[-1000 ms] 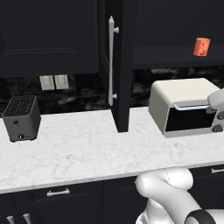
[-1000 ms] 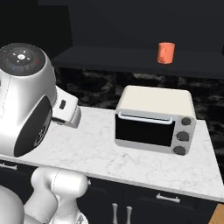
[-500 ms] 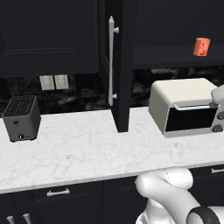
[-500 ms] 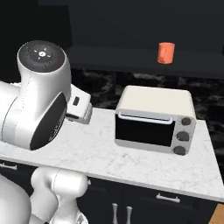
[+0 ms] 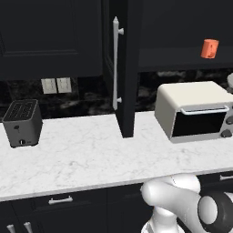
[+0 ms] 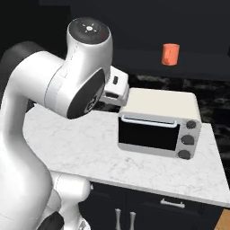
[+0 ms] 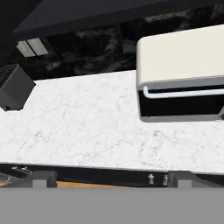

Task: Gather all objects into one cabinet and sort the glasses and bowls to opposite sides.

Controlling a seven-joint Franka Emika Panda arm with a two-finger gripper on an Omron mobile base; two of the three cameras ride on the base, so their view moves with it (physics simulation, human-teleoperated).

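i'm keeping the gripper point(image 7: 109, 177) jaws spread wide, holding nothing; the orange mug point(image 6: 170, 54) is sitting well above it, over the toaster oven point(image 6: 157, 121).

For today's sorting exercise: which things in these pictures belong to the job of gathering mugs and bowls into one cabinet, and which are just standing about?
Belongs to the job:
orange mug on the open cabinet's shelf
cabinet door, standing open

Just standing about:
toaster oven
black toaster
wall sockets
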